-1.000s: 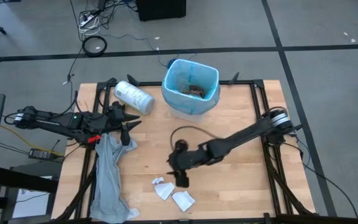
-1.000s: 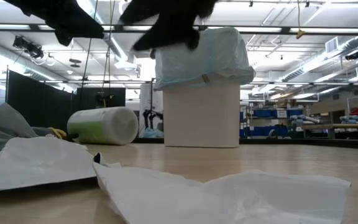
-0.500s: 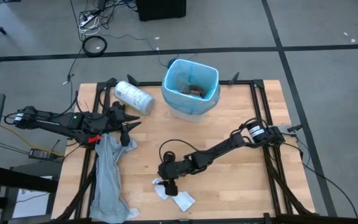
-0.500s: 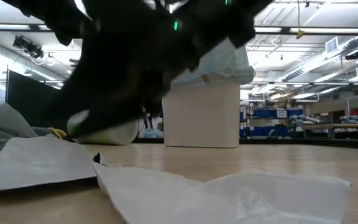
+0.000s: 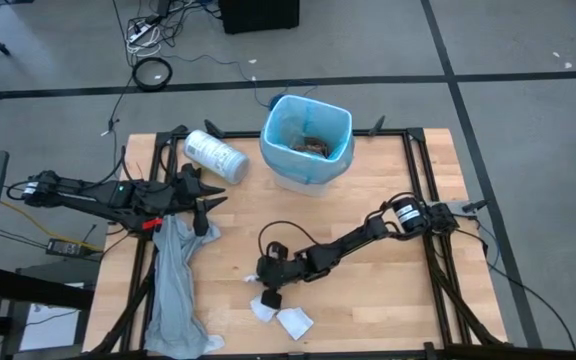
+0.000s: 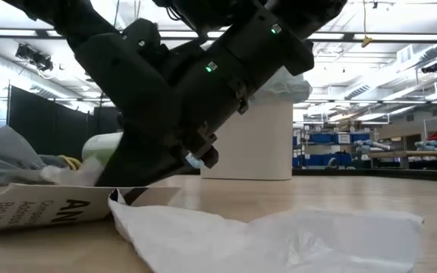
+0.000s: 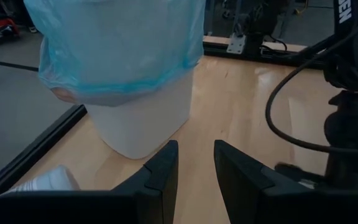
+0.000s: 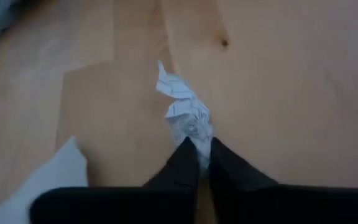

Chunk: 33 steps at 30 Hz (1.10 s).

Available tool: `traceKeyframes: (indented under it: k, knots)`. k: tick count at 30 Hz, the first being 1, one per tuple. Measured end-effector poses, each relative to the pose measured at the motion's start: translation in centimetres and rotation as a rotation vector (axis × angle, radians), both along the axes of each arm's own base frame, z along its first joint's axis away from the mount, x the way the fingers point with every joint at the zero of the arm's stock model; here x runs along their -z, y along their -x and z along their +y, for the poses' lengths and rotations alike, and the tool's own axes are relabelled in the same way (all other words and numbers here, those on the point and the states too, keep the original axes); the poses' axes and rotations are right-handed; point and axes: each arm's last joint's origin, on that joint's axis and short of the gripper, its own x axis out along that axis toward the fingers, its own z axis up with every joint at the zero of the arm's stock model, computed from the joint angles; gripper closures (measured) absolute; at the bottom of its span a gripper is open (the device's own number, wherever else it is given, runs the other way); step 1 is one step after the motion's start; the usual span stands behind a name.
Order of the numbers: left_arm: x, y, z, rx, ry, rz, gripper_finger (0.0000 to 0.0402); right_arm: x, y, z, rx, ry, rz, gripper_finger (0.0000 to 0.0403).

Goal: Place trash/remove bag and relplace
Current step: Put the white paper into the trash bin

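A white paper with black print (image 5: 261, 306) lies near the table's front, with my right gripper (image 5: 268, 291) shut on a small crumpled paper beside it. A second white paper (image 5: 295, 322) lies just right of it, broad in the foreground of the low view (image 6: 279, 235). The light-blue bag (image 5: 308, 108) lines the white bin (image 5: 303, 180) at the far middle, and brown scraps (image 5: 314, 146) lie inside it. My left gripper (image 5: 206, 205) stands open at the left, above the far end of a limp grey sheet (image 5: 176, 290); its wrist view looks at the bin (image 7: 142, 124). My right gripper pinches the crumpled paper's near end (image 8: 194, 127) between its two fingertips (image 8: 188, 155). The fingers slant down from the table's right side. The paper lies on the table, and its far end (image 8: 166, 78) sticks out past the fingertips.
A white printed roll (image 5: 215, 156) lies on its side left of the bin. The grey sheet covers the table's left front. A black frame rail (image 5: 413, 180) runs along the right edge. Bare wood (image 5: 368, 300) lies right of the papers.
My right gripper has come down and toward the table's left and near edge, onto the crumpled paper, and now holds it. In the low view another paper has turned up a printed face where it showed plain white before.
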Motion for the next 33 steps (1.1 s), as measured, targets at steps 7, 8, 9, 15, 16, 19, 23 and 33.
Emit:
traceKeyframes:
  k: [7, 8, 9, 15, 16, 19, 23, 33]
  knots:
    - [0.0, 0.0, 0.0, 0.001, 0.0, -0.004, 0.0289, -5.8, 0.4, -1.2, 0.026, -0.008, -0.099, 0.0399]
    - [0.0, 0.0, 0.0, 0.001, 0.0, -0.004, 0.0289, -7.3, 0.7, -1.4, 0.028, 0.016, -0.124, 0.0399]
    - [0.0, 0.0, 0.0, 0.001, 0.0, -0.004, 0.0289, -8.9, 1.0, -1.7, 0.035, 0.051, -0.152, 0.0399]
    - [-0.2, -0.1, 0.0, 0.001, 0.005, -0.023, 0.0289, -19.8, 5.3, -4.7, 0.158, 0.35, -0.314, 0.0401]
    - [-0.3, -0.1, 0.0, 0.001, 0.007, -0.035, 0.0289, -21.4, 6.2, -5.5, 0.188, 0.412, -0.321, 0.0401]
    - [-0.6, -0.2, 0.0, 0.001, 0.014, -0.069, 0.0289, -25.4, 9.0, -8.3, 0.298, 0.574, -0.32, 0.0402]
    - [-0.9, -0.3, -0.1, 0.001, 0.019, -0.103, 0.0289, -28.9, 12.1, -13.3, 0.436, 0.684, -0.291, 0.0402]
    - [-1.1, -0.3, 0.1, -0.039, 0.01, -0.12, 0.0289, -30.4, 15.3, -22.9, 0.545, 0.67, -0.217, 0.0382]
